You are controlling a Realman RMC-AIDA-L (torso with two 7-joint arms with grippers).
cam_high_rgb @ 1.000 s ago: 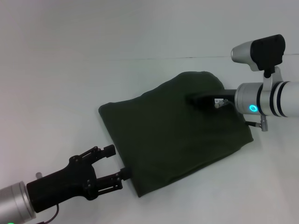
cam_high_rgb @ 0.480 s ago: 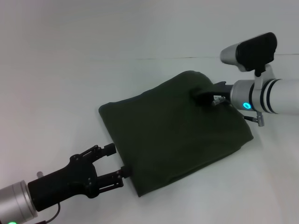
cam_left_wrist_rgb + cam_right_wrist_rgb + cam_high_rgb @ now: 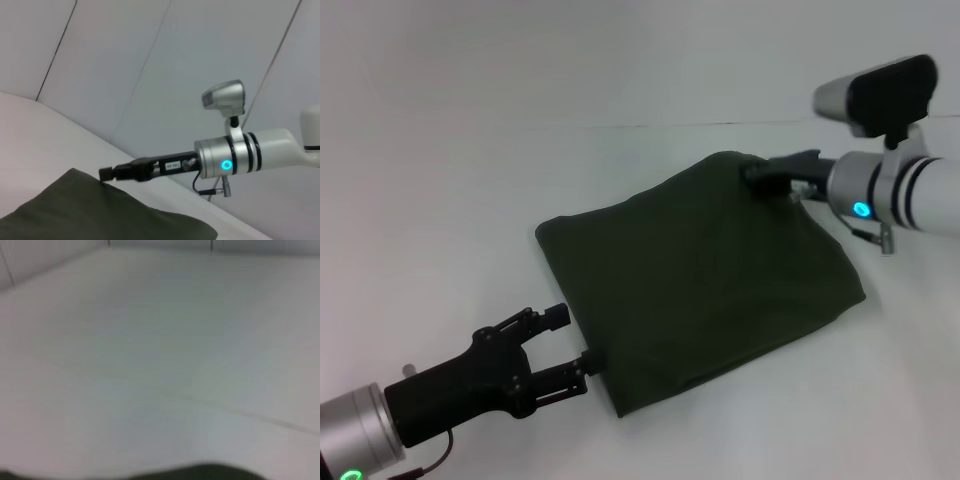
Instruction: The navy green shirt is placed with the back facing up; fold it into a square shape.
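Observation:
The navy green shirt lies flat on the white table as a folded, roughly square block, plain side up. My left gripper is open at the shirt's near left corner, with one fingertip right at the cloth's edge. My right gripper is shut, its tip resting at the shirt's far edge. The left wrist view shows that right gripper touching the top of the shirt. I cannot tell whether any cloth is pinched. In the right wrist view only a dark sliver of the shirt shows.
The white table spreads around the shirt on all sides. A faint seam line runs across the table's far part. A pale panelled wall stands behind the table.
My right gripper has drawn back from over the shirt's far part to its far edge. The left gripper has barely moved and stays open. The shirt has barely shifted.

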